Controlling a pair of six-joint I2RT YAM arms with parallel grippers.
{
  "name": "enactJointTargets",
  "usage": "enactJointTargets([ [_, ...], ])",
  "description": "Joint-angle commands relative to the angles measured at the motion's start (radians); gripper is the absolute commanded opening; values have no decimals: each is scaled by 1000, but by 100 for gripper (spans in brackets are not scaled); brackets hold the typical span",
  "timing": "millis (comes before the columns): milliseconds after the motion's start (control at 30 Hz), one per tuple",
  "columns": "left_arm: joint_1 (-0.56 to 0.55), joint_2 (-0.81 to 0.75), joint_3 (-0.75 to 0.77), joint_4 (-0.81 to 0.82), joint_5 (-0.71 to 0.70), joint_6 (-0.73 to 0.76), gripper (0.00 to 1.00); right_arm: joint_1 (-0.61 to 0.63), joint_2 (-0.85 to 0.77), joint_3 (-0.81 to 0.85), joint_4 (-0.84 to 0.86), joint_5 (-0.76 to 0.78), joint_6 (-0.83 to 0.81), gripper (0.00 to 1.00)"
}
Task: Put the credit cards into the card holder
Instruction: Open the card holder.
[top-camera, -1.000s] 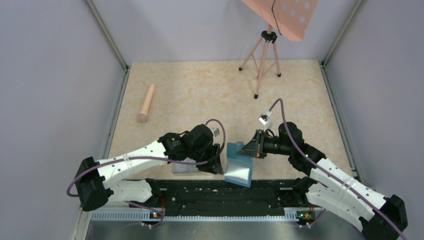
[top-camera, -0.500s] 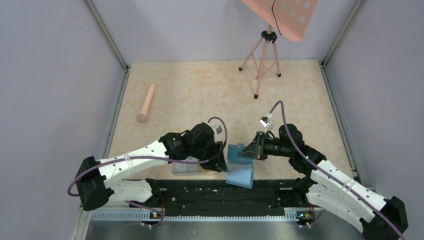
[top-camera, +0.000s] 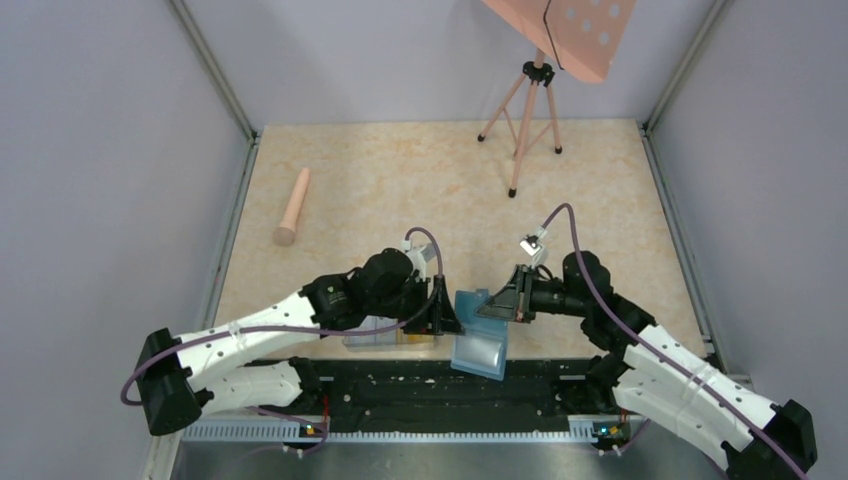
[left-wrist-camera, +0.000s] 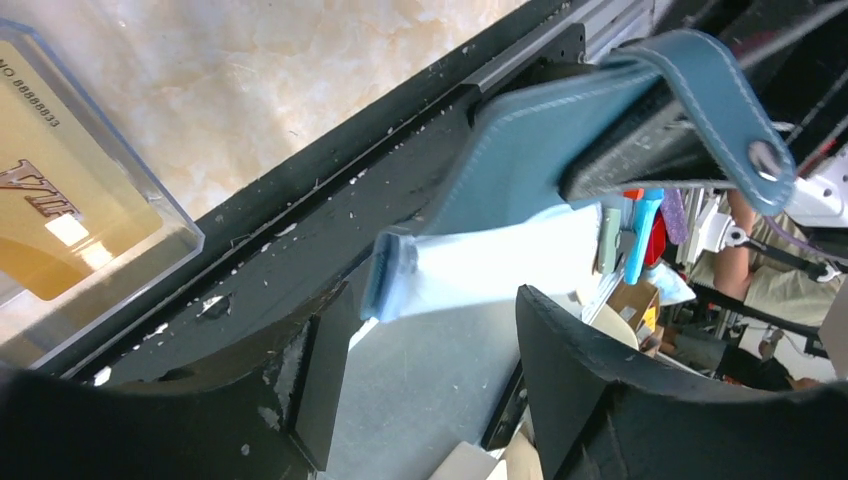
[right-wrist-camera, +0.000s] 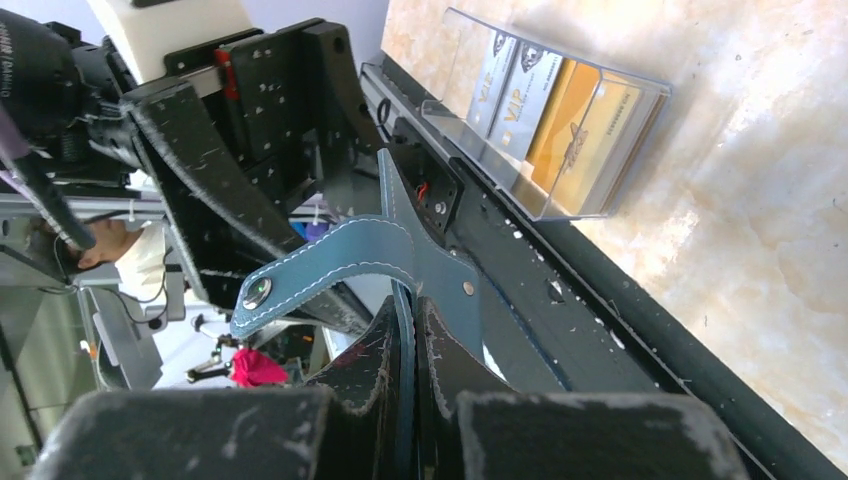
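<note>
The holder (top-camera: 468, 304) hangs in the air at the table's near edge, over the black rail (top-camera: 400, 385), between the two claws. Its snap tab (right-wrist-camera: 300, 270) curls free and its pale inner pockets (left-wrist-camera: 500, 265) droop toward the near side. The right claw (right-wrist-camera: 408, 320) is pinched tight on the holder's edge, fingers nearly together. The left claw (left-wrist-camera: 430, 300) gapes wide and grips nothing — the pale pockets lie just past its fingertips. The cards (right-wrist-camera: 560, 125), yellow ones and pale ones, stand side by side in a clear box (right-wrist-camera: 652, 110) just left of the holder — under the left arm.
</note>
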Motion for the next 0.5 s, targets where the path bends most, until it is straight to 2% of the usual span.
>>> enactJointTargets([
  [0,-4,-22,2,47,-66,3,67,-10,-39,5,63,-34,49,0],
  [100,-6,-26,47,-118,-167,14,65,-9,-56,23,21,-1,48,0],
  [200,-5,-9,79,-268,-197,28,62,-10,-60,35,-6,14,41,0],
  [300,-7,6,76,-307,-163,32,57,-10,-58,43,-29,31,32,0],
  [467,-20,7,61,-272,-127,33,56,-9,-41,45,-37,42,26,0],
])
